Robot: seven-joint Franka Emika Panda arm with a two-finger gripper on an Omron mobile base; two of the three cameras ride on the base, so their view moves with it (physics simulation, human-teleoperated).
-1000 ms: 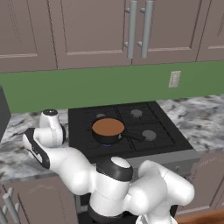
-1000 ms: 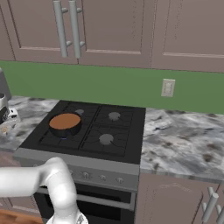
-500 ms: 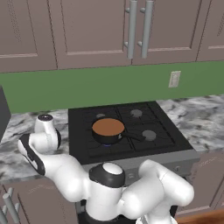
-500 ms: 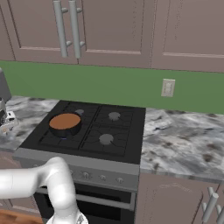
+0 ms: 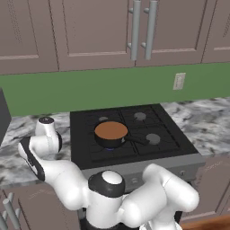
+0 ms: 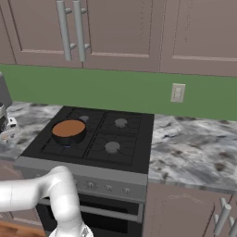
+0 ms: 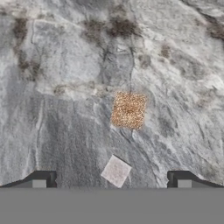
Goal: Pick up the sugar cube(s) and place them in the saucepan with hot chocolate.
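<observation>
In the hand view two small cubes lie on the grey marble counter [image 7: 65, 65]. A pale sugar cube [image 7: 116, 170] sits almost midway between my fingertips [image 7: 43, 179], and an orange-tan speckled cube [image 7: 128, 110] lies just beyond it. My gripper [image 7: 113, 181] points down at the counter, open, with nothing held. From the left base view my hand [image 5: 45, 137] hangs over the counter left of the stove. The black saucepan [image 5: 111, 133] [image 6: 68, 131] with its flat orange-brown liquid stands on the front left burner.
The black stove [image 5: 134, 130] [image 6: 106, 134] sits between marble counter stretches [image 6: 194, 152]. A dark appliance edge [image 5: 2, 117] stands at the far left. Cabinets hang above the green backsplash, which carries a wall socket [image 6: 177, 93].
My hand has drifted slightly left and lower over the counter beside the stove. The jaws have stayed open. The saucepan has not moved.
</observation>
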